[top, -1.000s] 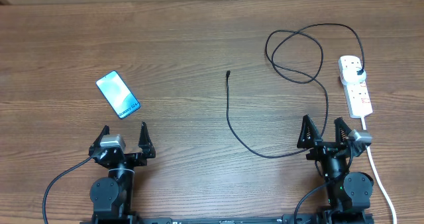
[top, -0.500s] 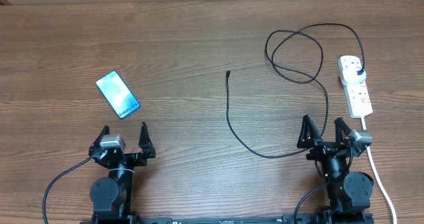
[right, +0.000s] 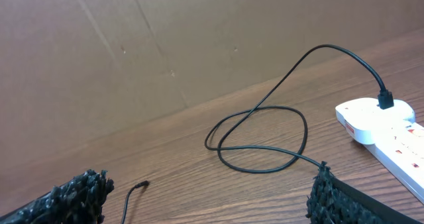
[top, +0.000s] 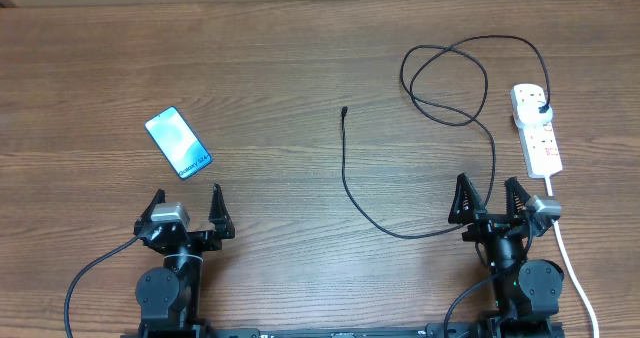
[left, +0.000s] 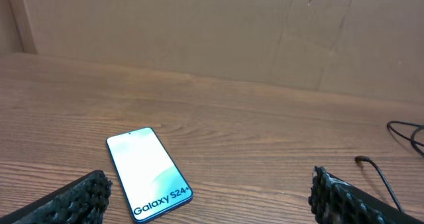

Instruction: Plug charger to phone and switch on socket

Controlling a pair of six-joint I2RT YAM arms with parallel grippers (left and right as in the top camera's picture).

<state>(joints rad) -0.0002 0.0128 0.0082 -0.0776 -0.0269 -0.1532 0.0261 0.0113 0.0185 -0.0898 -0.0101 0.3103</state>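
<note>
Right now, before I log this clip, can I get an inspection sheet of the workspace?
Surface: wooden table, bare grain.
Job's things: phone lit, face up, on the left side; charger plug seated in socket, tip loose mid-table, apart from phone.
Clutter: nothing seen.
Pincers: left pincer and right pincer open, empty.
Cables: charger loops beside socket; white cord runs toward the near edge.
Surroundings: cardboard wall behind table.

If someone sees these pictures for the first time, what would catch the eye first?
The slim smartphone with a glowing light-blue screen lies alone on the left of the wooden table. A long thin black charger cable loops across the right half, its plug seated in the white oblong power strip at the right edge and its small tip lying free near the middle.
</note>
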